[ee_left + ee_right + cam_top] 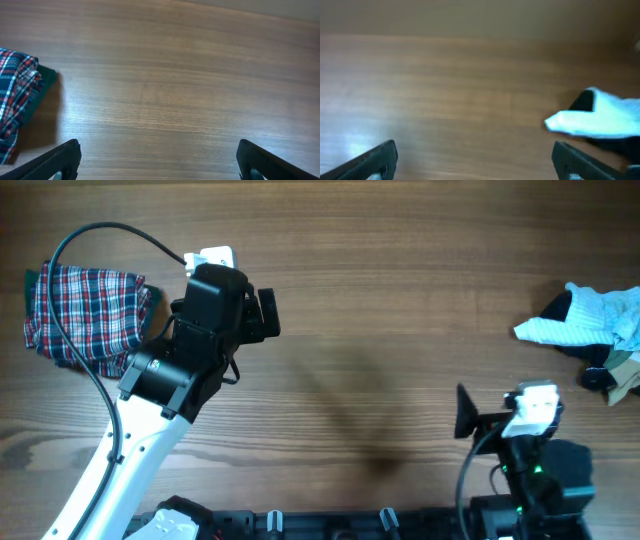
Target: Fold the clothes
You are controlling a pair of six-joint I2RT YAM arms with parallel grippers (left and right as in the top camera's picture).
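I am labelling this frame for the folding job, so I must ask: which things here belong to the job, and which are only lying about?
Job:
plaid garment
light blue cloth
dark cloth under it

Lying about:
I see nothing else loose, only the table

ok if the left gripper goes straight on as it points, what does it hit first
Probably only bare table: nothing lies ahead of the left gripper. The plaid cloth sits off to one side, clear of that line.
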